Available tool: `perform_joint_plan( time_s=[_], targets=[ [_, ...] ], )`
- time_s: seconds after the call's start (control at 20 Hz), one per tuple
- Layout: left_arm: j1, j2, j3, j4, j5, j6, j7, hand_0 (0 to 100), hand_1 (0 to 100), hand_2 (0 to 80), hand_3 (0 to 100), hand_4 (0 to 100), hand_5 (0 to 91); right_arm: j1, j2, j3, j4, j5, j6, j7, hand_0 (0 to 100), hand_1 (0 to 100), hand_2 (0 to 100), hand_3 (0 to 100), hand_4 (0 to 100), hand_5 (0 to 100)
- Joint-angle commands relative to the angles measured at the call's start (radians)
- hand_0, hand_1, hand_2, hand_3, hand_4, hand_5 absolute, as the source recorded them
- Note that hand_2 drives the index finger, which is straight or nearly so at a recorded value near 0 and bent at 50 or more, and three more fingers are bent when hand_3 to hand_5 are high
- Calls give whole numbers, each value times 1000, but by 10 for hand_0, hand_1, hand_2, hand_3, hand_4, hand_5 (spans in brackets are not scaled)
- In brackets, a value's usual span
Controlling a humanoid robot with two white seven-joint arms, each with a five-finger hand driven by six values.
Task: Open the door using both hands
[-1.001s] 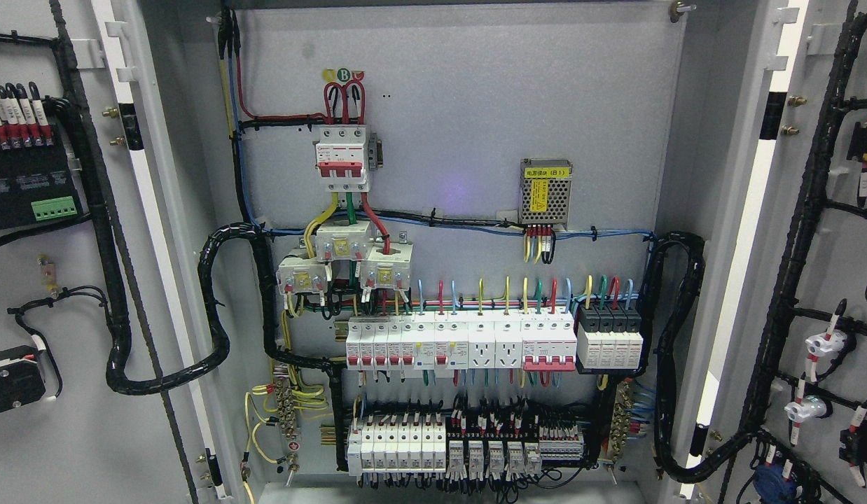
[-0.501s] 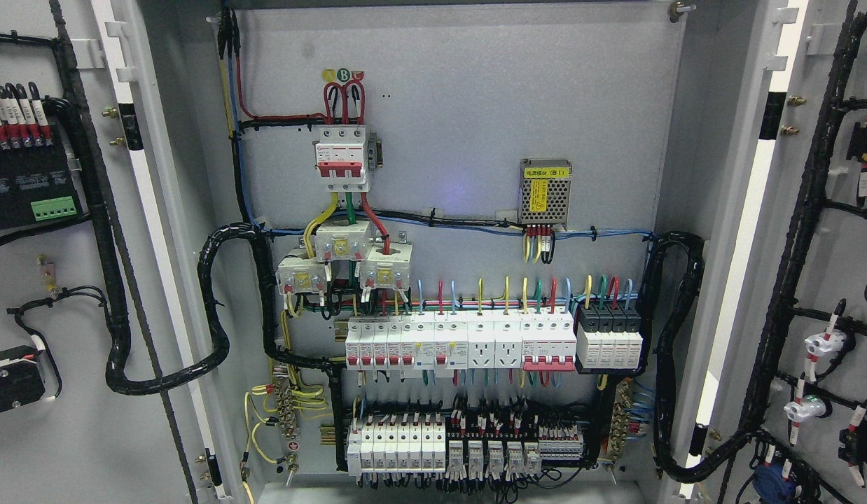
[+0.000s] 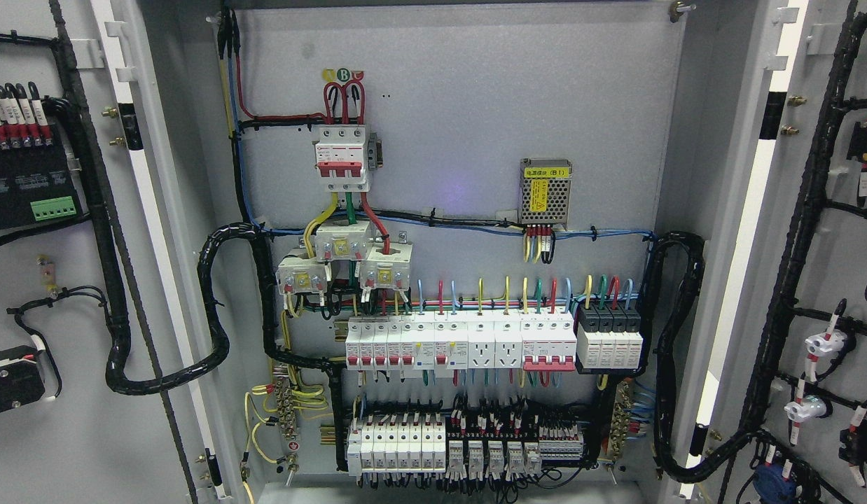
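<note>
No visible change: same open left door [image 3: 48,448] and right door [image 3: 836,266], same framing.

Left grey sheet-metal cabinet door [image 3: 76,448]: swung fully open, inner face toward the camera, at the left edge of the head view. Black wiring loom and black component blocks mounted on the inner face.

Right grey sheet-metal cabinet door [image 3: 836,252]: likewise swung fully open at the right edge, inner face showing, black cable bundles and white fittings on it.
</note>
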Motion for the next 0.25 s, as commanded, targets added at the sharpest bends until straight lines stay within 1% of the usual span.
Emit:
perform_joint_plan(
  time_s=[0.0, 0.2],
  targets=[
    [30, -27, 19, 25, -1, -8, -1, 0, 0, 0, 0, 42, 0, -37, 6, -17, 79, 5, 50, -2, 0, 0, 0, 0, 0, 0],
    [30, -27, 17, 23, -4, -10, -1, 0, 0, 0, 0, 42, 0, -41, 15, -9, 99, 8, 59, -5, 0, 0, 0, 0, 0, 0]
  ],
)
